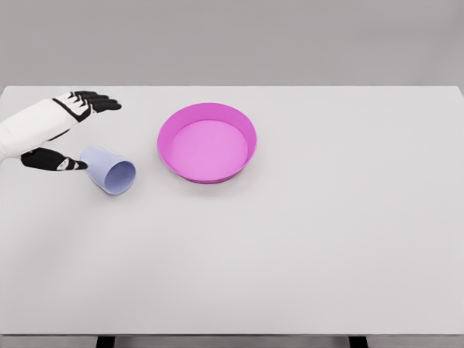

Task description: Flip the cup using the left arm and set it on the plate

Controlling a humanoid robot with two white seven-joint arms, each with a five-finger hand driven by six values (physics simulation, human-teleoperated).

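Left arm (29, 125) cut off at the left edge; table (304, 254) legs barely showing at the near edge.

A single head-mounted view looks down and forward onto the white table (304, 246) from its near edge, framing almost the full tabletop at moderate range. The far edge runs level across the upper frame, with plain grey background beyond.

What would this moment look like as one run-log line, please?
left hand open, beside cup | cup on its side, ungrasped | plate holds nothing | right arm out of view
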